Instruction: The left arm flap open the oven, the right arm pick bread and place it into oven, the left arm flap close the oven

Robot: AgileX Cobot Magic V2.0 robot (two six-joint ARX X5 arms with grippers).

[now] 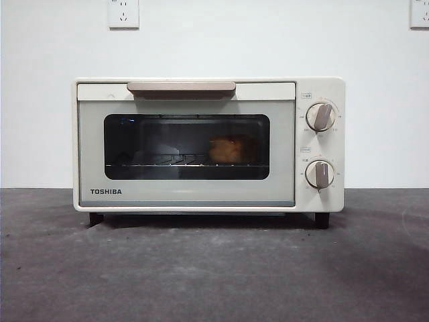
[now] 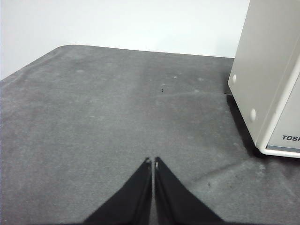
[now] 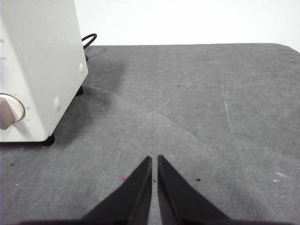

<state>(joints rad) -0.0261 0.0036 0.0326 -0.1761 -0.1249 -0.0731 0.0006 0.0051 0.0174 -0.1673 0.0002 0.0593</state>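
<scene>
Dark grey bench (image 1: pixel 214 275) fills the foreground of the front view, bare up to the feet of the cream-white TOSHIBA toaster oven (image 1: pixel 194 194) standing at centre against a white wall (image 1: pixel 40 121). Its glass door is closed, the beige bar handle (image 1: pixel 181 87) across the top and two beige knobs (image 1: pixel 320 116) stacked on the right panel. Behind the dark window, the golden-orange bread (image 1: pixel 228 149) sits on the wire rack (image 1: pixel 161 161), right of the window's middle. Two wall sockets (image 1: pixel 123 12) show at the top edge.

Neither arm appears in the front view. From the wrist cameras, the left gripper (image 2: pixel 153 161) hangs over open bench beside one side of the oven, its black fingers (image 2: pixel 140 187) pressed together on nothing. The right gripper (image 3: pixel 154 159) hangs off the knob side, fingers likewise closed and empty, with a black power cable (image 3: pixel 89 40) visible behind the oven.
</scene>
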